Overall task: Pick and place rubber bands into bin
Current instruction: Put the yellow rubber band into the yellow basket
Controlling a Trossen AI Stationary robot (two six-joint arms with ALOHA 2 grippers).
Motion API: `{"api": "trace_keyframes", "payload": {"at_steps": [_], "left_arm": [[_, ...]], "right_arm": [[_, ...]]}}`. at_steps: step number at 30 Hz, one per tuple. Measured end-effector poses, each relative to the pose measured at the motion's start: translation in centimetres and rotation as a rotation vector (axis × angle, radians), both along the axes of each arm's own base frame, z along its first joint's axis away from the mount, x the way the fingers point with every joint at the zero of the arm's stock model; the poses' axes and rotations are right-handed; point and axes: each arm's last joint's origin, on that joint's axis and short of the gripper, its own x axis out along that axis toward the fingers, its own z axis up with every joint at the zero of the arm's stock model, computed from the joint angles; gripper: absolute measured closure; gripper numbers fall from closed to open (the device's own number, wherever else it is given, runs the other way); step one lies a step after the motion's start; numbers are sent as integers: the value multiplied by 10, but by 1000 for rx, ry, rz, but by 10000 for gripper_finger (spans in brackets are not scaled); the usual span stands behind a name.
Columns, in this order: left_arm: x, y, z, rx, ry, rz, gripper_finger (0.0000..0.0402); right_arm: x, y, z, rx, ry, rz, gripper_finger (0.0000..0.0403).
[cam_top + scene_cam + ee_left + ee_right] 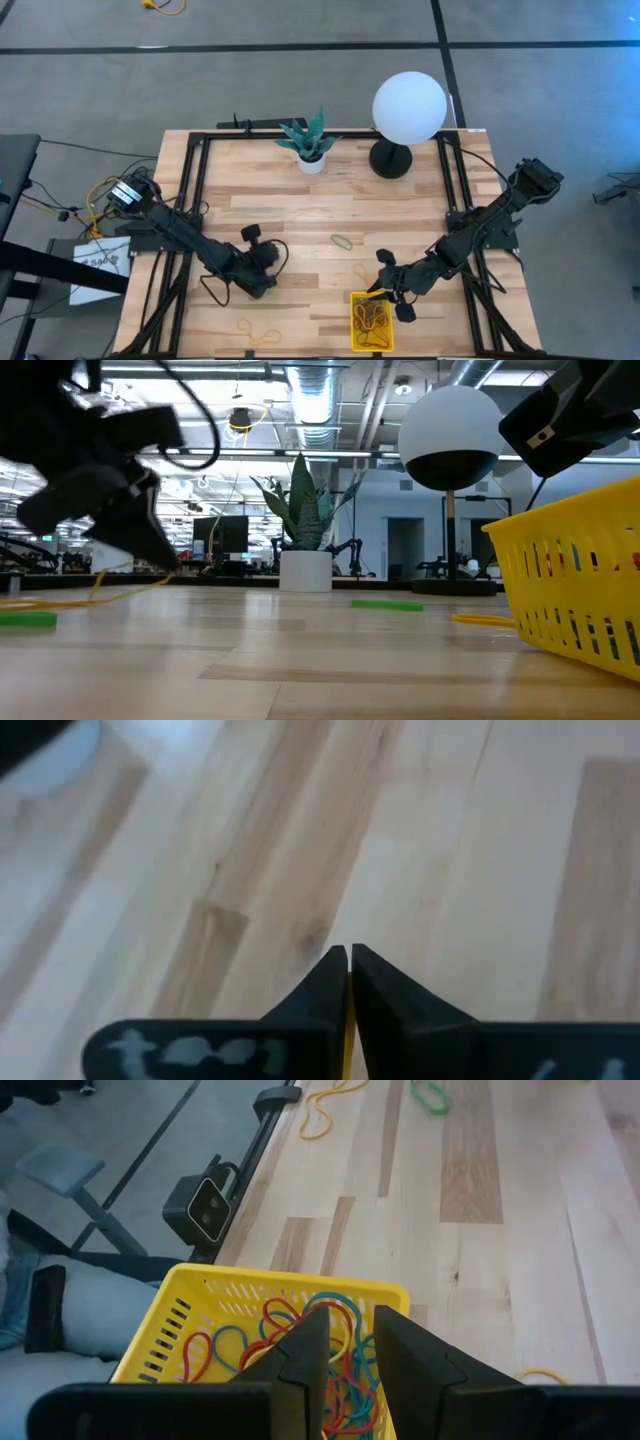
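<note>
Below the right gripper, fingers parted and empty, the bin is waiting; next pick looks due. Left gripper is pinching a yellow band.

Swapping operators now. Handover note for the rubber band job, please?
Left gripper: fingers shut on a yellow rubber band, just above the table's near-left area.
Right gripper: fingers slightly open, nothing visibly held, over the bin.
Done: bin holds a tangle of bands.
Left: green band mid-table, yellow band near the front edge, another yellow one just beyond the bin, plus the left gripper's band to drop.
</note>
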Motion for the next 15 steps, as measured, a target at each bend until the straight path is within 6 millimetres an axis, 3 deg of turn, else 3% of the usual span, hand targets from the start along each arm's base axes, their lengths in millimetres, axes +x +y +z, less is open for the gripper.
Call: {"api": "trace_keyframes", "payload": {"at_steps": [6, 11, 15], "left_arm": [[23, -12, 42, 83, -40, -42, 401], [53, -23, 98, 91, -173, -84, 401], [72, -31, 145, 48, -298, -152, 401]], "right_arm": [[0, 1, 0, 1, 0, 3, 327], [-1, 2, 0, 95, 40, -61, 327], [-15, 9, 2, 118, 90, -57, 327]]}}
